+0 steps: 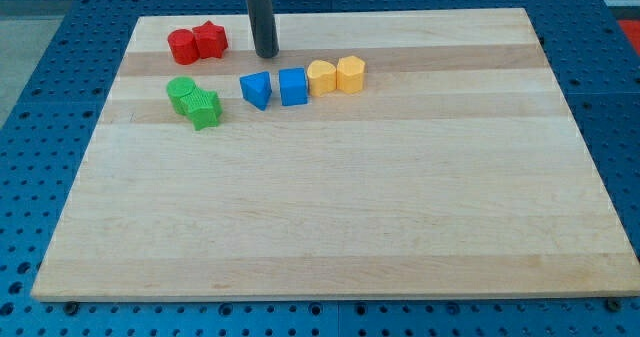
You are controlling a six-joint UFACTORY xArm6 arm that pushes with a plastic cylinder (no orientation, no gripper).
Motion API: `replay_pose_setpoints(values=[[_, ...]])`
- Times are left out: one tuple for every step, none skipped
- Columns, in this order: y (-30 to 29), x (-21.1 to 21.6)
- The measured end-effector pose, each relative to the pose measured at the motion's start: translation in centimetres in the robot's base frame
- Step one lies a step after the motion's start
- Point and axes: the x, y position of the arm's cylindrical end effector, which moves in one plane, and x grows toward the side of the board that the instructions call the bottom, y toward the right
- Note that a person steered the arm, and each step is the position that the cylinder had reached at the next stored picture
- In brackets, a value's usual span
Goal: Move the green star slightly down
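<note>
Camera view: my tip (266, 54) rests on the table (330, 217) near the view's top, with the green star (204, 108) below it and to the view's left.

My end effector is a bare rod, so it has nothing to open or clench and grasps nothing; it touches no block. The green star sits pressed against a rounder green block (182, 92) on its upper left, the pair near the table's left edge. Two red blocks (197, 43) lie together just left of my tip, and below it a row runs rightward: a blue wedge-like block (257, 89), a blue cube (293, 86), then two yellow blocks (337, 75). To send the star down I judge I must get above it, yet the green neighbour crowds that side, so I would likely come in at the star's upper right, through the gap beside the blue wedge-like block.
</note>
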Motion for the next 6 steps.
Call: replay_pose_setpoints(values=[[0.0, -0.2], [-0.6, -0.2], [-1.6, 0.1], [-1.9, 1.2], [-2.2, 3.3], [-3.7, 6.1]])
